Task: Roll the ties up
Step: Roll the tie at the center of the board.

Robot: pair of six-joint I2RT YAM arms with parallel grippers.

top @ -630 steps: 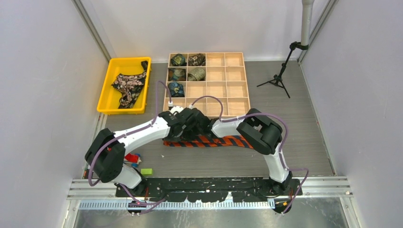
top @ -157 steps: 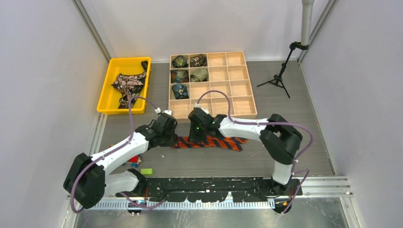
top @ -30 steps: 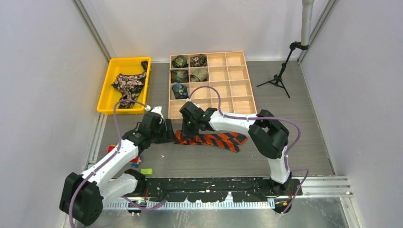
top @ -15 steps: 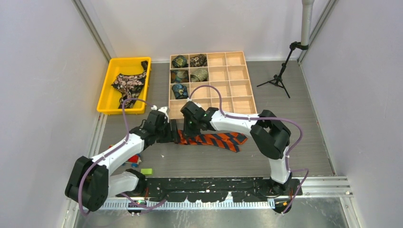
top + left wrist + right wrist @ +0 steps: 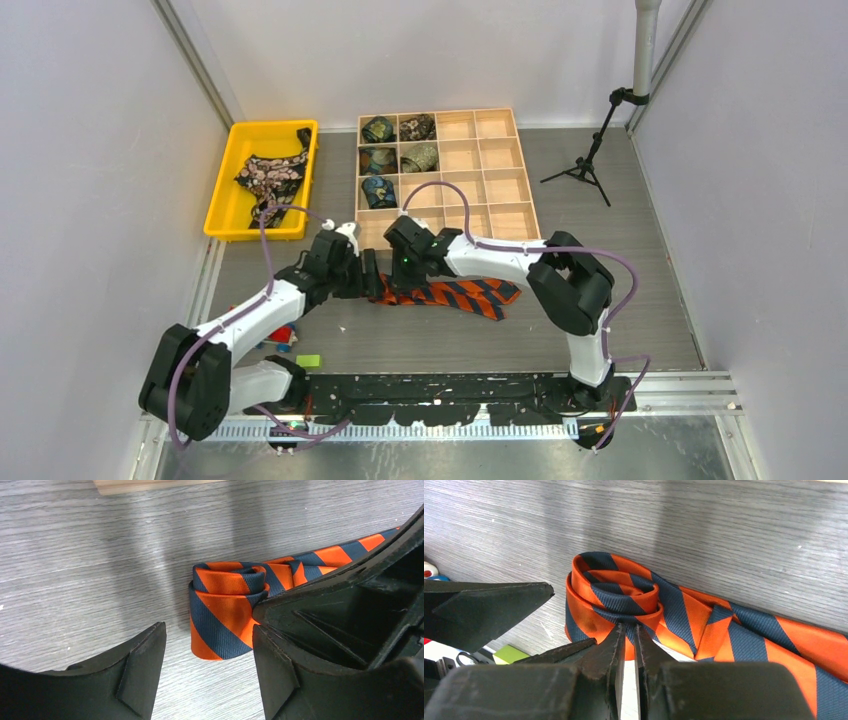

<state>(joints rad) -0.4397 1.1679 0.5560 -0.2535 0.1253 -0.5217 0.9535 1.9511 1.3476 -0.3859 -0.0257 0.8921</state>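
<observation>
Orange-striped tie point(image 5: 455, 294) lies on the table point(image 5: 640, 300), one end coiled. Right gripper point(image 5: 626, 630) pinches the coil; left gripper point(image 5: 207, 632) straddles it, spread. Risk: loose coil springs undone if the pinch slips.

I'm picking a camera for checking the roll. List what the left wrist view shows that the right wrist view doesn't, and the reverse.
Left wrist only: a clear strip of the wooden tray at the top. Right wrist only: a green block. Both: the left gripper open, its fingers either side of the rolled end, the right gripper at the roll's edge, and the striped tie, partly rolled, on the grey table.
</observation>
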